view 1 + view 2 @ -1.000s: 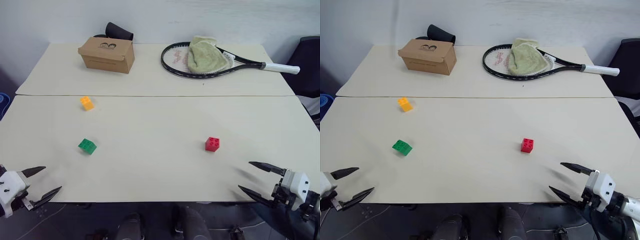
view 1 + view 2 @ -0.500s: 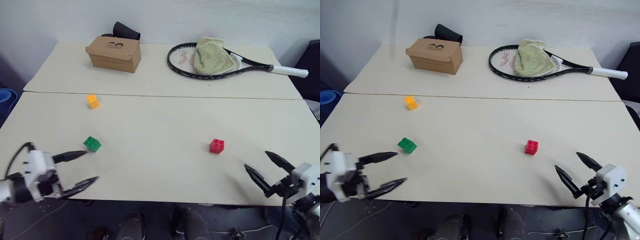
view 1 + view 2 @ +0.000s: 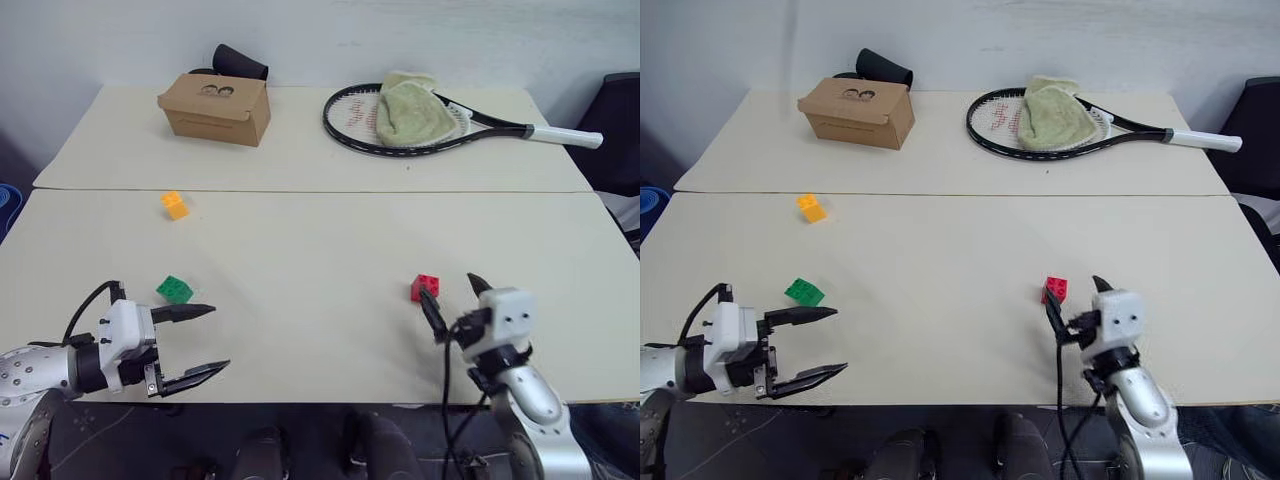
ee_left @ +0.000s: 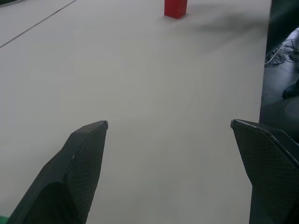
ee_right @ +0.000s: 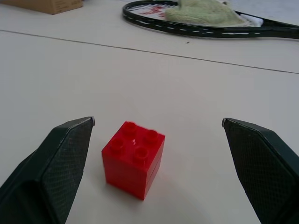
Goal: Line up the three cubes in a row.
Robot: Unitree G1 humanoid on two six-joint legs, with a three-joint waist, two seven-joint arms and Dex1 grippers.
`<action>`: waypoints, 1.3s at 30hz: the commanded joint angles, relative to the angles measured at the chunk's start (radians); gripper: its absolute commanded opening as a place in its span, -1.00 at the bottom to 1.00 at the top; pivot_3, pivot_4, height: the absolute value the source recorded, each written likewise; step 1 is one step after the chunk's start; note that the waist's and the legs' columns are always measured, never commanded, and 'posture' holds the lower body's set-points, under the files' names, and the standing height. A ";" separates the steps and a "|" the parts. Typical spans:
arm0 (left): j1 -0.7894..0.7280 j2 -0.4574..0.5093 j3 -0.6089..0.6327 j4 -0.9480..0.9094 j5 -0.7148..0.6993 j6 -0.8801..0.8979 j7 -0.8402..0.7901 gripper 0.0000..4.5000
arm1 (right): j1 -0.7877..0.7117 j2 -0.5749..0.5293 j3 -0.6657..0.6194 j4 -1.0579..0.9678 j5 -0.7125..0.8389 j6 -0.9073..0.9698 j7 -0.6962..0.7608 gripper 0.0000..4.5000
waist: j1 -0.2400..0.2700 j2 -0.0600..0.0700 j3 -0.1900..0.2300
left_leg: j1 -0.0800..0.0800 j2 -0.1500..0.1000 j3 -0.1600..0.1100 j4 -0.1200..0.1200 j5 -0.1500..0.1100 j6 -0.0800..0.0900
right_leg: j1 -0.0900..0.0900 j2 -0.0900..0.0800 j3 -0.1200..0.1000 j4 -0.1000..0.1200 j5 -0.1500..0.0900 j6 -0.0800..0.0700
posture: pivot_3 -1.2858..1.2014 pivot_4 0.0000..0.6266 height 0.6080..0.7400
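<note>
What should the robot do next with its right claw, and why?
Probably ease the right gripper forward a little and close on the red cube. Its fingers are wide open, the cube sits on the table just ahead of the gap between them, untouched, and far from the green cube and yellow cube.

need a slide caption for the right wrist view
Open right gripper lined up on the red cube, racket and towel beyond.

text: none legible | cardboard box (image 3: 214, 108): dark printed mark, unreadable
</note>
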 commanded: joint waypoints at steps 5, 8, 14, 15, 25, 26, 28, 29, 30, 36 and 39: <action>-0.041 0.010 -0.010 0.006 0.013 -0.007 -0.013 0.96 | -0.098 0.058 0.057 0.071 -0.047 0.117 -0.089 1.00 | -0.002 -0.001 -0.001 | 0.000 0.000 0.000 0.000 0.001 0.001 | -0.001 0.000 0.000 0.002 0.000 0.000 | 0.03 -0.52 1.00; -0.039 0.016 0.000 0.010 0.015 -0.007 -0.021 0.96 | -0.105 0.070 0.065 0.091 -0.059 0.134 -0.111 1.00 | -0.003 -0.001 -0.001 | 0.000 0.000 0.000 -0.001 0.001 0.001 | -0.001 0.001 0.000 0.002 0.000 0.000 | 0.03 -0.52 1.00; -0.040 0.026 0.014 0.018 0.014 -0.004 -0.028 1.00 | -0.089 0.091 0.085 0.092 -0.060 0.076 -0.105 0.29 | -0.003 -0.001 -0.001 | 0.000 0.000 0.000 -0.001 0.001 0.002 | -0.002 0.001 0.000 0.003 0.000 0.000 | 0.03 -0.52 1.00; -0.040 0.027 0.016 0.019 0.014 -0.004 -0.028 1.00 | -0.086 0.090 0.084 0.089 -0.061 0.068 -0.102 0.14 | -0.003 -0.001 -0.001 | 0.000 0.000 0.000 -0.001 0.001 0.002 | -0.002 0.001 0.000 0.003 0.000 0.000 | 0.03 -0.52 1.00; -0.030 0.010 0.010 0.000 0.005 0.018 -0.007 1.00 | -0.369 -0.351 0.106 0.334 0.190 -0.174 0.803 -0.32 | -0.013 0.000 0.001 | 0.000 -0.002 0.004 0.001 -0.001 0.010 | -0.002 0.001 0.002 0.003 0.002 0.003 | 0.03 -0.52 1.00; -0.027 0.006 0.001 0.006 0.014 0.011 -0.009 1.00 | -0.441 -0.402 0.128 0.442 0.201 -0.229 0.944 -0.32 | -0.011 0.000 0.001 | 0.002 -0.002 0.004 0.002 -0.002 0.011 | 0.001 0.001 0.001 0.002 0.002 0.003 | 0.03 -0.52 1.00; -0.022 0.005 -0.013 0.019 0.030 0.000 -0.017 1.00 | -0.576 -0.428 0.166 0.627 0.202 -0.283 1.100 -0.32 | -0.008 -0.002 0.000 | 0.004 -0.001 0.001 0.002 -0.002 0.011 | 0.003 0.003 0.000 0.000 0.002 0.002 | 0.03 -0.52 1.00; -0.022 0.002 -0.013 0.025 0.034 -0.002 -0.015 1.00 | -0.644 -0.415 0.178 0.713 0.207 -0.303 1.164 -0.32 | -0.006 -0.002 0.001 | 0.004 0.000 0.000 0.002 -0.002 0.010 | 0.004 0.003 -0.001 0.001 0.001 0.001 | 0.03 -0.52 1.00; -0.023 -0.001 -0.011 0.028 0.034 -0.002 -0.010 1.00 | -0.692 -0.403 0.189 0.778 0.208 -0.310 1.212 -0.32 | -0.004 -0.002 0.001 | 0.003 0.000 0.000 0.001 -0.002 0.009 | 0.003 0.003 -0.002 0.001 0.000 0.001 | 0.03 -0.52 1.00; 0.016 -0.029 0.006 -0.019 0.036 0.004 0.027 1.00 | -0.869 -0.324 0.238 1.167 0.124 -0.479 1.374 -0.32 | -0.003 -0.002 0.001 | 0.001 0.001 0.001 0.004 0.003 0.002 | 0.003 0.002 -0.002 0.002 0.000 0.000 | 0.03 -0.52 1.00; 0.055 -0.038 0.027 -0.048 0.032 0.007 0.038 1.00 | -0.893 -0.290 0.230 1.267 0.103 -0.553 1.389 -0.32 | -0.003 -0.002 0.001 | 0.001 0.001 0.001 0.007 0.002 0.003 | 0.004 0.001 -0.001 0.002 0.001 0.001 | 0.03 -0.52 1.00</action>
